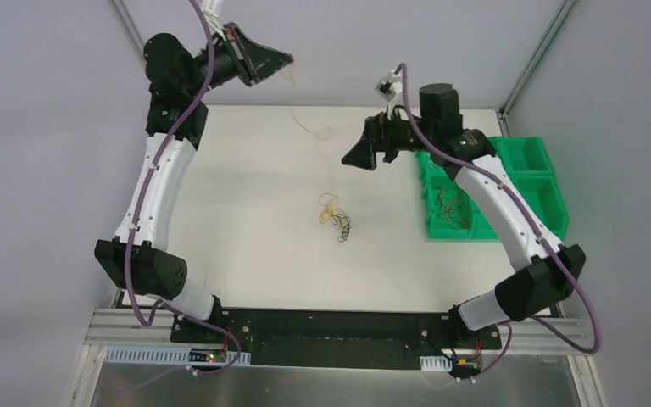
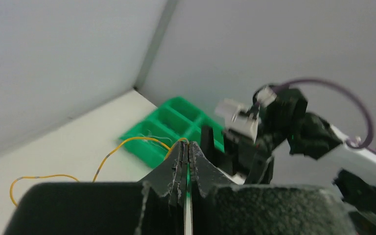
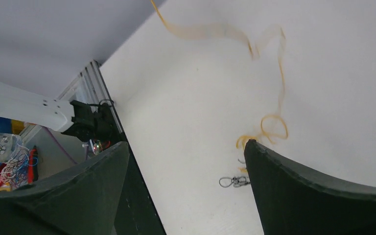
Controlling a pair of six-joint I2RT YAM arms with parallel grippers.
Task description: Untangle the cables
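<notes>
The left gripper (image 2: 188,145) is clenched on one end of a yellow-orange wire (image 2: 127,140). The wire is hair-thin and springy. It arcs away from the tips and dangles in loose curls toward the white table (image 1: 246,212) below. The right gripper (image 3: 185,147) stands wide, grasping nothing. Beyond its matte black jaws, down on the table, lies the tangle (image 1: 336,220), a small scribble of yellow loops and dark strands. The step in hand looks like drawing one strand out of the bundle, and the lifted wire still runs down into it. Next, I judge, that wire wants handing over, likely to the open right gripper, with the green bin (image 1: 525,161) behind it. The bin is hard, glossy plastic in square compartments, one already holding red and dark wires (image 1: 453,209).
</notes>
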